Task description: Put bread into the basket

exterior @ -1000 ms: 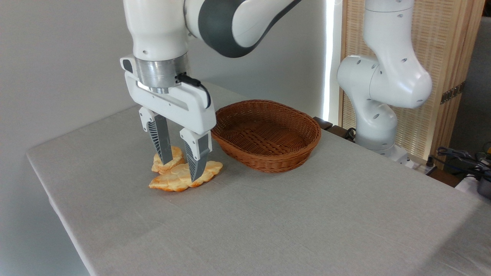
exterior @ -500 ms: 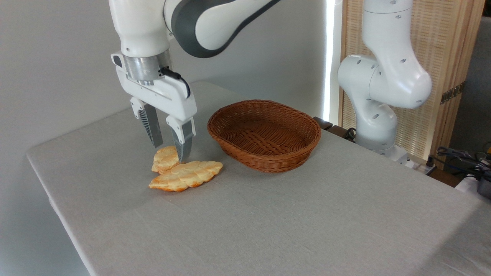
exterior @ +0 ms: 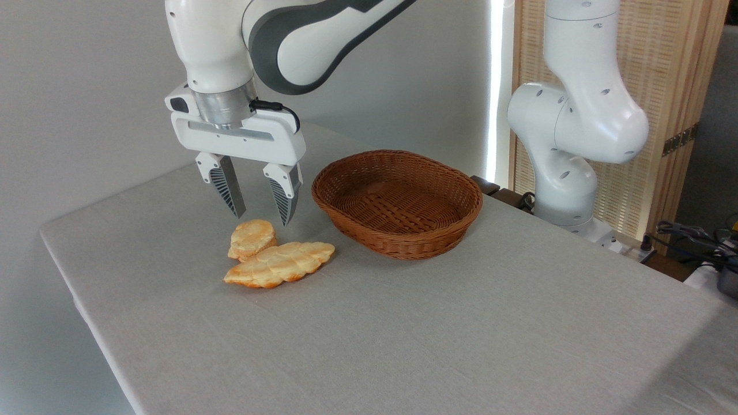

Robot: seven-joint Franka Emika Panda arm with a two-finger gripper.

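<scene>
On the table (exterior: 403,334), the braided loaf (exterior: 281,265) lies nearest, touching the bun (exterior: 252,238) behind it. The end effector (exterior: 262,219) hangs spread and empty just above the bun: the pre-grasp step. Next comes descent, straddling only the bun. The empty wicker basket (exterior: 398,202) waits beyond.

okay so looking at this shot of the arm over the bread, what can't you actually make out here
- Camera view: whether the bun touches the braided loaf; the loaf covers the bun's near edge.
- Near inner wall of the basket: hidden by its own rim.
- Gear at the right edge: cut off by the frame, too small to identify.
- How high the open gripper hovers above the bun: one view only.
</scene>
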